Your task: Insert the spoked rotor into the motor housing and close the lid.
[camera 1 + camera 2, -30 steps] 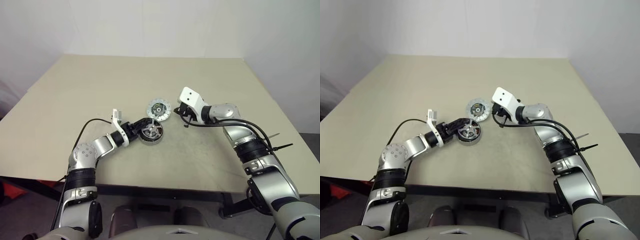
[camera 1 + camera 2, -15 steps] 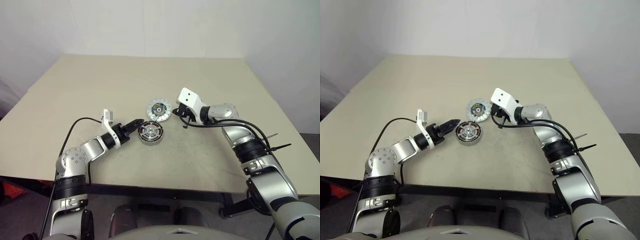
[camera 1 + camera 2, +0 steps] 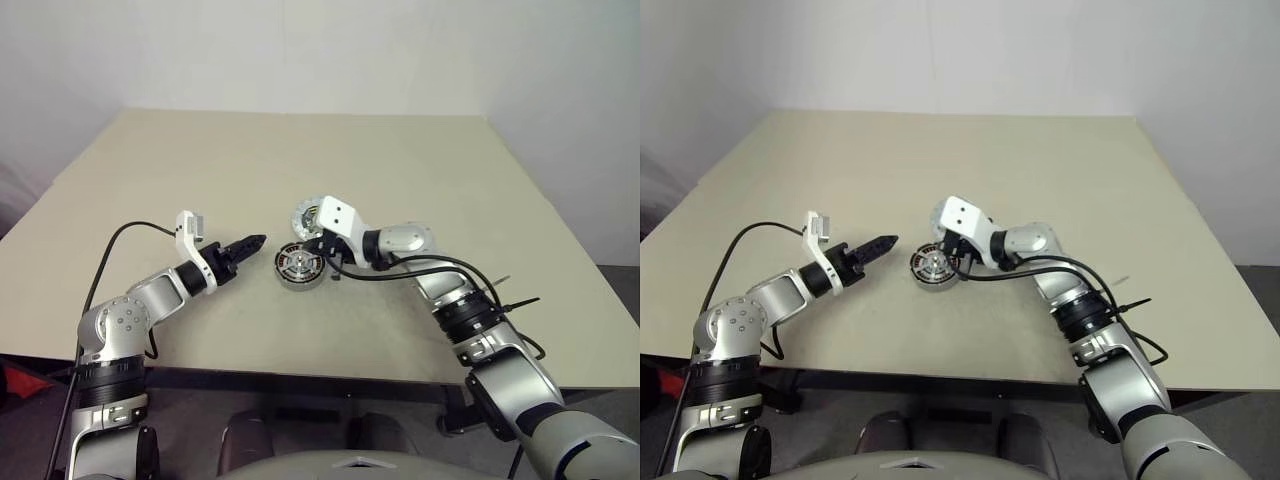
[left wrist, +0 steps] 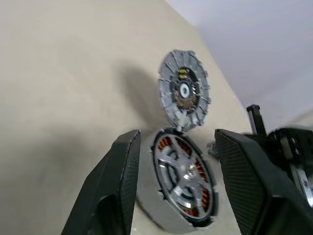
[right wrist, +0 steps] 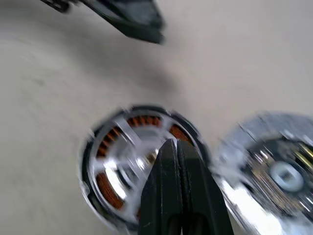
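Observation:
The motor housing (image 3: pixel 300 283) lies flat at the table's middle. The spoked rotor (image 4: pixel 178 174) sits inside it, and copper windings show through its openings. The lid (image 3: pixel 303 215) lies just behind the housing with its dark-centred face up, partly covered by my right wrist. My right gripper (image 3: pixel 322 256) is shut, and its fingers (image 5: pixel 168 186) hover over the rotor near the hub with nothing held. My left gripper (image 3: pixel 248 241) is open and empty. It points at the housing from the left, a short gap away.
The beige table (image 3: pixel 200 170) stretches wide around the parts, with its front edge near me. A black cable (image 3: pixel 120 240) loops from my left wrist and another trails along my right forearm (image 3: pixel 440 275).
My left gripper has let go of the housing and drawn back to the left. My shut right gripper has swung left, from beside the lid to over the rotor.

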You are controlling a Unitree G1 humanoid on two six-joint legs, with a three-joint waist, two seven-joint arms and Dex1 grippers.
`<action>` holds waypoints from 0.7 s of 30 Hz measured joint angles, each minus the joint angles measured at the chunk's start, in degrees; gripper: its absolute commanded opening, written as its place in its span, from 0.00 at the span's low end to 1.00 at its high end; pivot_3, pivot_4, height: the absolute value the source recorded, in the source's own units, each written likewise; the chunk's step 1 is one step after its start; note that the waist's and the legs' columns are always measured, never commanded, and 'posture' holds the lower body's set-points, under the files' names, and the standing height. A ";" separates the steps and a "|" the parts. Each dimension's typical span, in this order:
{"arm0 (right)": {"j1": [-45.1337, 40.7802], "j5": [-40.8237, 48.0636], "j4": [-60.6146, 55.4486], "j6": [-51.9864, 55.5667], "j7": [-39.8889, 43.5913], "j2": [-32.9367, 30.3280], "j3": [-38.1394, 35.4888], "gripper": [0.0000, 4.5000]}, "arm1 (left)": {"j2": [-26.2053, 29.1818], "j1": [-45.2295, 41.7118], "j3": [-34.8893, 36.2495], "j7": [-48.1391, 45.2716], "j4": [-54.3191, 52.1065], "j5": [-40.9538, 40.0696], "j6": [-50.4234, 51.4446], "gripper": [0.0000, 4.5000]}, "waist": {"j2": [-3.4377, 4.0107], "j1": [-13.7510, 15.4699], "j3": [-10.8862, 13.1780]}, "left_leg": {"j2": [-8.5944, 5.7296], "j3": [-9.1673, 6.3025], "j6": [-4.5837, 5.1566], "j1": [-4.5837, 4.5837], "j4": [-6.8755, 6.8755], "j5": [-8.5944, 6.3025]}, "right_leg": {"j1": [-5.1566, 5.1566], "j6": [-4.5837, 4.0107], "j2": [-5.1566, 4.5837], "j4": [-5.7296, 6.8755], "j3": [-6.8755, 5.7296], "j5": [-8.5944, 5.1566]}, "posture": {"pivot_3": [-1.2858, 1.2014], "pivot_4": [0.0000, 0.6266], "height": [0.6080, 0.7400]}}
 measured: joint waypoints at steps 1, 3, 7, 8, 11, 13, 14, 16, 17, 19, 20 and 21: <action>-0.10 -0.10 1.10 -0.11 -0.46 0.75 0.24 0.00 | 0.07 0.00 0.00 -0.02 0.00 0.17 -0.23 0.57 | 0.00 0.02 0.00 | -0.01 0.00 0.00 0.00 0.00 0.00 | 0.00 0.00 -0.01 0.00 0.00 0.00 | 0.52 0.00 1.00; -0.24 -0.46 4.14 -0.38 -1.57 2.12 0.31 0.00 | 0.10 0.02 0.00 -0.02 0.00 0.69 -0.53 0.57 | 0.00 0.02 0.00 | -0.02 0.00 -0.01 -0.01 0.01 0.00 | 0.00 0.00 -0.02 0.00 0.00 0.00 | 0.52 0.00 1.00; -0.55 -0.53 8.01 -3.02 -3.11 3.41 0.25 0.00 | 0.17 0.17 0.03 0.02 -0.04 1.03 -1.30 0.57 | -0.01 -0.08 0.00 | 0.00 0.00 -0.03 0.04 -0.03 0.01 | 0.01 0.00 0.00 0.01 0.01 0.00 | 0.52 0.00 1.00; -0.55 -0.54 8.54 -3.78 -3.44 3.41 0.26 0.00 | 0.19 0.18 0.09 0.05 -0.04 1.05 -1.45 0.57 | 0.00 -0.08 0.00 | 0.00 0.00 -0.03 0.07 -0.03 0.01 | 0.03 0.00 0.00 0.02 0.01 0.00 | 0.52 0.00 1.00; -0.53 -0.62 9.35 -5.01 -3.81 3.33 0.27 0.00 | 0.65 0.20 0.39 0.08 -0.04 1.08 -1.76 0.57 | -0.01 -0.08 0.00 | -0.01 0.00 -0.03 0.11 -0.03 0.01 | 0.17 0.00 0.00 0.03 0.01 0.00 | 0.52 0.00 1.00; -0.52 -0.69 9.37 -5.16 -3.90 3.00 0.27 0.00 | 1.19 0.24 0.50 0.08 -0.04 1.11 -1.95 0.57 | -0.01 -0.04 0.00 | -0.01 0.00 -0.03 0.15 -0.03 0.01 | 0.27 0.02 -0.01 0.03 0.01 -0.01 | 0.52 0.00 1.00; -0.52 -0.69 9.27 -5.18 -3.78 2.67 0.26 0.00 | 1.33 0.27 0.61 0.07 -0.04 1.15 -2.24 0.57 | 0.00 0.01 0.00 | -0.02 0.00 -0.03 0.17 -0.02 0.01 | 0.30 0.02 -0.02 0.03 0.01 -0.01 | 0.52 0.00 1.00; -0.52 -0.53 8.55 -4.86 -3.17 1.89 0.16 0.00 | 1.42 0.35 0.68 0.06 -0.02 1.23 -2.42 0.57 | -0.01 0.04 0.00 | -0.03 -0.01 -0.02 0.18 -0.01 0.01 | 0.33 0.02 -0.02 0.01 0.01 -0.01 | 0.52 0.00 1.00; -0.52 -0.38 7.85 -4.39 -2.64 1.36 0.16 0.00 | 1.42 0.36 0.65 0.05 -0.01 1.26 -2.44 0.57 | 0.00 0.04 0.00 | -0.03 -0.01 -0.02 0.17 -0.01 0.01 | 0.32 0.02 -0.02 0.00 0.01 -0.01 | 0.52 0.00 1.00; -0.52 -0.08 6.30 -3.25 -1.71 0.26 -0.23 0.00 | 1.42 0.36 0.61 0.03 0.00 1.32 -2.47 0.57 | -0.01 0.01 0.00 | -0.02 -0.01 -0.03 0.12 -0.02 0.01 | 0.24 0.02 -0.02 -0.01 0.01 -0.01 | 0.52 0.00 1.00; -0.53 0.16 5.42 -2.84 -1.38 -0.12 -0.52 0.00 | 1.41 0.36 0.59 0.03 0.01 1.35 -2.48 0.57 | -0.01 -0.02 0.00 | -0.01 -0.01 -0.03 0.10 -0.03 0.01 | 0.19 0.02 0.00 0.00 0.01 -0.01 | 0.52 0.00 1.00; -0.54 0.35 4.81 -2.44 -1.22 -0.19 -0.88 0.00 | 1.41 0.35 0.57 0.02 0.02 1.38 -2.49 0.57 | -0.01 -0.02 0.00 | 0.00 -0.02 -0.03 0.09 -0.04 0.01 | 0.18 0.02 0.01 0.00 0.00 -0.01 | 0.52 0.00 1.00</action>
